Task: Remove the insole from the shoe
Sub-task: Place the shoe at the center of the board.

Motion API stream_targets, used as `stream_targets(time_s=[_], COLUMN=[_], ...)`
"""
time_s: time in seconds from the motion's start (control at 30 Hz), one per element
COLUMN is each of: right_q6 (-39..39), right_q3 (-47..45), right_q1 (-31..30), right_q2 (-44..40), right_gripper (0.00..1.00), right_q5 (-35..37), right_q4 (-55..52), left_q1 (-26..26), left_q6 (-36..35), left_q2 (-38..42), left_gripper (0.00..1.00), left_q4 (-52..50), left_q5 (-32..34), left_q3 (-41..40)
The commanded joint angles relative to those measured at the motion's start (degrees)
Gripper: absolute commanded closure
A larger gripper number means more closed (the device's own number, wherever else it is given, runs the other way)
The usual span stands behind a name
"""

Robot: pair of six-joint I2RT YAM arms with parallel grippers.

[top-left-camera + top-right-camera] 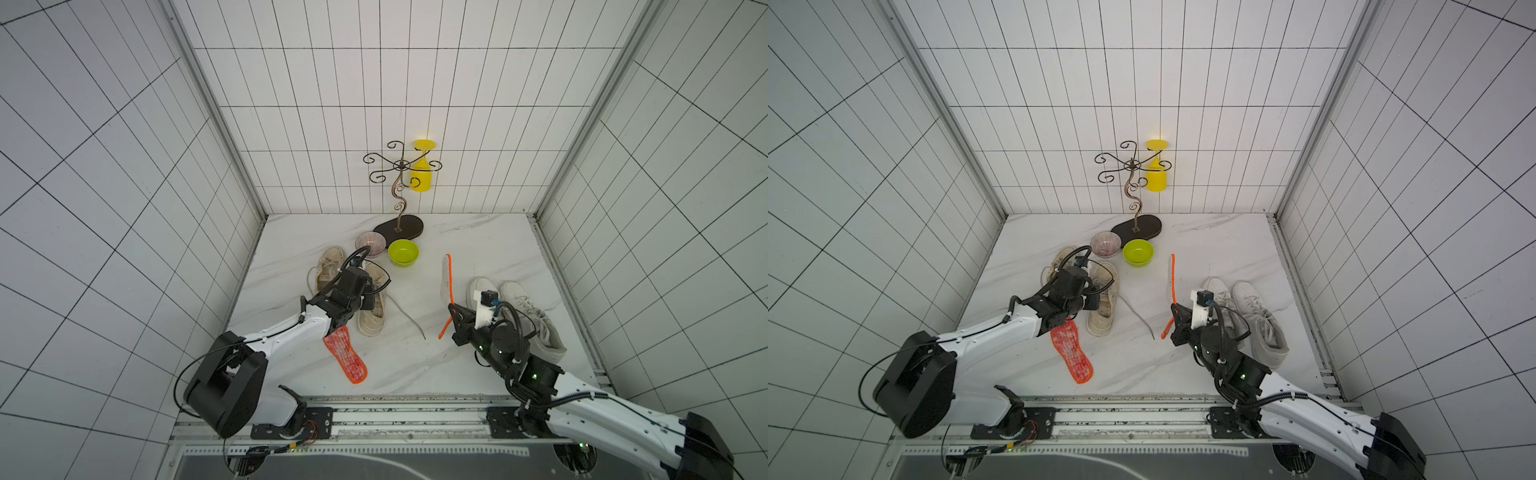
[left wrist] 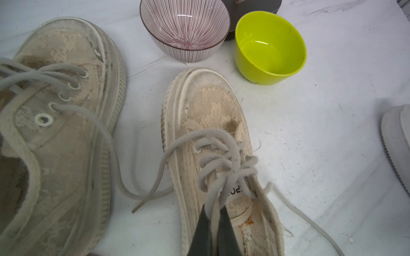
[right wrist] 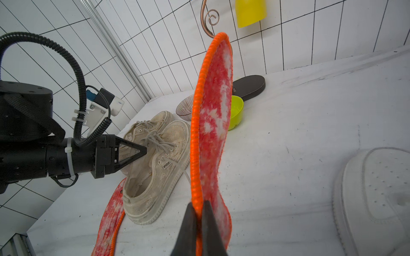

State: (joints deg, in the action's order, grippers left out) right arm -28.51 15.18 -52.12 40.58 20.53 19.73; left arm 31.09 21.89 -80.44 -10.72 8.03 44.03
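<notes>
Right arm held an insole clear of the shoes.
On the marble table [image 1: 478, 241] the beige shoe [image 3: 155, 177] stood beside its mate [image 2: 55, 133], its laces [image 2: 221, 159] pinched by the left gripper [image 2: 213, 210], clenched tight. The red, orange-edged insole [image 3: 213, 110] hung upright in the air above the table, clamped at its edge by the right gripper [image 3: 199, 204]. A second insole [image 1: 347, 355] lay flat by the shoe's heel.

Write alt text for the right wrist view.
The right arm's fingers pinch an orange-edged insole upright above the table. Behind it, the left arm's fingers grip the laces of a beige shoe; a second insole lies beside that shoe.
</notes>
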Motion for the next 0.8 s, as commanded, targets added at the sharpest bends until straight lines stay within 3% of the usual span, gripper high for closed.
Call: stream_targets(time_s=[0.0,0.23,0.77], right_q6=[-0.81,0.38,8.07], right_q3=[1.25,2.73,8.92], right_q1=[0.44,0.45,-4.03], right_q2=[0.52,3.52,14.46], right_gripper=[1.0,1.0,1.0], right_q5=[1.02,-1.5,-8.13], right_q4=[-1.16,-3.11,-8.97], left_q1=[-1.41,-5.15,-11.92], left_q6=[-5.05,-9.78,-5.81], left_q2=[-1.7,-5.35,-11.67], left_gripper=[1.0,1.0,1.0], left_q4=[2.12,-0.42,0.34], left_q5=[1.02,4.02,4.46], left_q3=[3.97,7.67,11.22])
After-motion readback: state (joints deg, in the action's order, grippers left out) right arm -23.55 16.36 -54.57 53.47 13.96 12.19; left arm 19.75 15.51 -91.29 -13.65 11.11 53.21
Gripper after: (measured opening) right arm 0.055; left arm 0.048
